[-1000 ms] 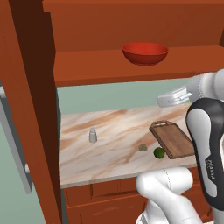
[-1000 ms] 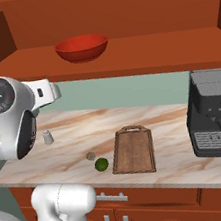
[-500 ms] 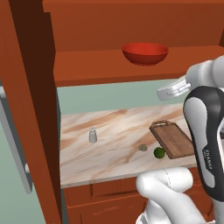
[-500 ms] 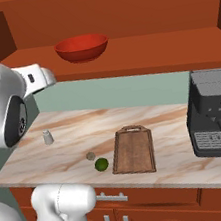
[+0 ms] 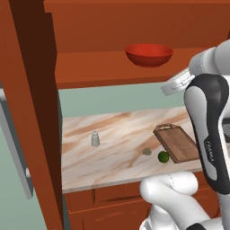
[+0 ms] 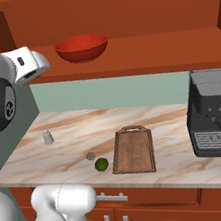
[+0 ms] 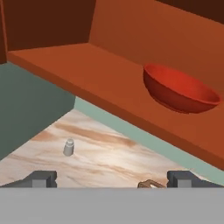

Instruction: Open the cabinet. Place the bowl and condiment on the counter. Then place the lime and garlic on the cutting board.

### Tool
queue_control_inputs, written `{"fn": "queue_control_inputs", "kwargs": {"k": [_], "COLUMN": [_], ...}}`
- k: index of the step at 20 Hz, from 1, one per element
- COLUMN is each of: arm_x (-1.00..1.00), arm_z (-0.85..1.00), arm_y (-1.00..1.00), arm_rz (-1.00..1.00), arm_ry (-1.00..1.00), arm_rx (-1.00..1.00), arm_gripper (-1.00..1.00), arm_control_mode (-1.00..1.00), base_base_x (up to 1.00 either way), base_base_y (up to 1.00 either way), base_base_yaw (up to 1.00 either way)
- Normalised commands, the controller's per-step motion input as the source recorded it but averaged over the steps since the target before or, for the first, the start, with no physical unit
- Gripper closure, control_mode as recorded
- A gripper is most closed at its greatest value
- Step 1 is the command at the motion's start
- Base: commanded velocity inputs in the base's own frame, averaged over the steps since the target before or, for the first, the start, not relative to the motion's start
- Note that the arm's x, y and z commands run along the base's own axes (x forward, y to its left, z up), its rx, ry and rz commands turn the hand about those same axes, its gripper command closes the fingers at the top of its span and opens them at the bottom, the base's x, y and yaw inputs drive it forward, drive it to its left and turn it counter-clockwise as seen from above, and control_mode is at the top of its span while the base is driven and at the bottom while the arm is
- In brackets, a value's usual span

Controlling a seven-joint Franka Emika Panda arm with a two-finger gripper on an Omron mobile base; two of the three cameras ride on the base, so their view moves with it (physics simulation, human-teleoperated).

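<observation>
The cabinet (image 5: 31, 112) stands open, its door swung out at the left. On its shelf rests the red bowl (image 5: 149, 55) (image 6: 81, 47) (image 7: 179, 89). My gripper (image 7: 111, 179) is open and empty, in front of the shelf edge, level with it and apart from the bowl. The condiment (image 5: 95, 139) (image 6: 48, 137) (image 7: 68, 147) stands upright on the counter (image 5: 117, 130). The lime (image 5: 163, 157) (image 6: 101, 164) and the garlic (image 5: 147, 152) (image 6: 91, 156) lie on the counter just beside the cutting board (image 5: 177, 143) (image 6: 133, 149), not on it.
A dark coffee machine (image 6: 215, 113) stands on the counter to the right of the board. The open door's grey bar handle (image 5: 15, 143) juts out at the far left. Lower drawer fronts (image 6: 147, 203) run under the counter edge.
My hand has risen from below the shelf up to the shelf edge, closer to the bowl. The jaws stayed open. Nothing on the counter moved.
</observation>
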Motion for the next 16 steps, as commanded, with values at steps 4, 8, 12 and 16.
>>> {"fn": "queue_control_inputs", "kwargs": {"k": [4,8,12,16], "arm_x": [0.08,0.14,0.21,0.27], "arm_z": [0.07,0.0,0.0,0.0], "arm_y": [0.0,0.0,0.0,0.0], "arm_rz": [0.0,0.0,0.0,0.0], "arm_ry": [-0.01,-0.06,-0.07,-0.09], "arm_rx": [-0.11,-0.1,-0.09,-0.07], "arm_gripper": [-1.0,-1.0,-1.0,-1.0], "arm_control_mode": [-1.0,-1.0,-1.0,-1.0], "base_base_x": [0.0,0.0,0.0,0.0], "base_base_y": [0.0,0.0,0.0,0.0], "base_base_yaw": [0.0,0.0,0.0,0.0]}}
